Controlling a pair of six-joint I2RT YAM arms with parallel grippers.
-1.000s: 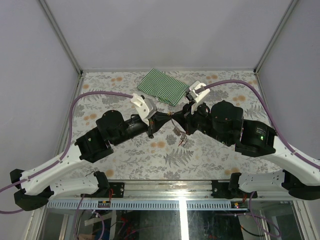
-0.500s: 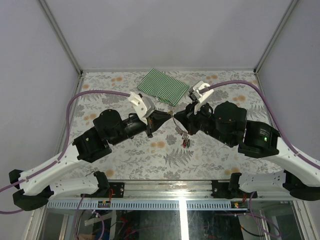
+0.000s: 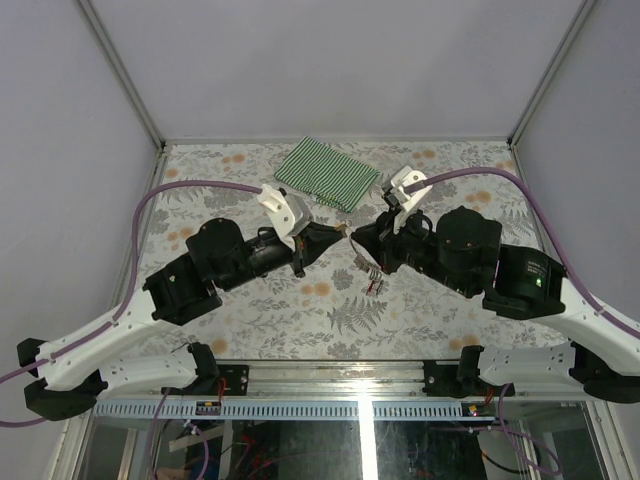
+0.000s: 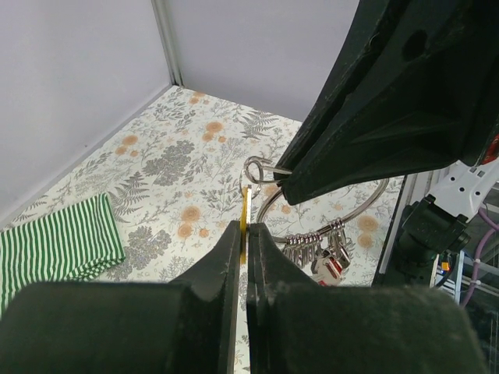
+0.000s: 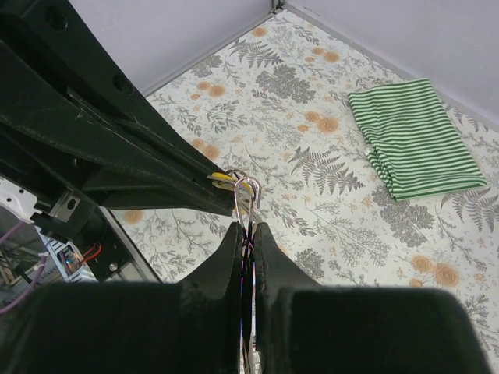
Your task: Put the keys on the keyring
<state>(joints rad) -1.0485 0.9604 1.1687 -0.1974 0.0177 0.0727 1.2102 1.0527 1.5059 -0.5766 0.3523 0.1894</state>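
Table (image 3: 250,300) w/ a floral-print top, grey walls round it. Two arms reach in from the near edge and meet tip to tip over the table's ctr: L arm (image 3: 215,255) from the left, R arm (image 3: 465,250) from the right. Both are lifted off the surface.

Green-and-white striped cloth (image 3: 325,172) lies flat at the far side, just beyond where the tips meet. It's apart from both arms.

L gripper (image 4: 243,234): jaws closed, w/ a thin yellow strip pinched btwn them, seen edge-on. That's the tag of the yellow-tag key (image 4: 245,210). Its yellow end points at the R gripper's tip. Can't make out the blade itself.

R gripper (image 5: 248,230): jaws closed on the wire of the keyring (image 4: 312,243). A small wire loop (image 5: 248,191) sticks out past the fingertips, right beside the yellow tag at the L tip. Touching or just short, can't tell.

In the L wrist view, the keyring hangs under the R gripper: one big wire hoop, then a row of small rings bunched at its low point, w/ the red tag (image 4: 334,267) dangling lowest. In the top view the bunch (image 3: 370,278) sits in the air below the two tips, near side of them, off the table.
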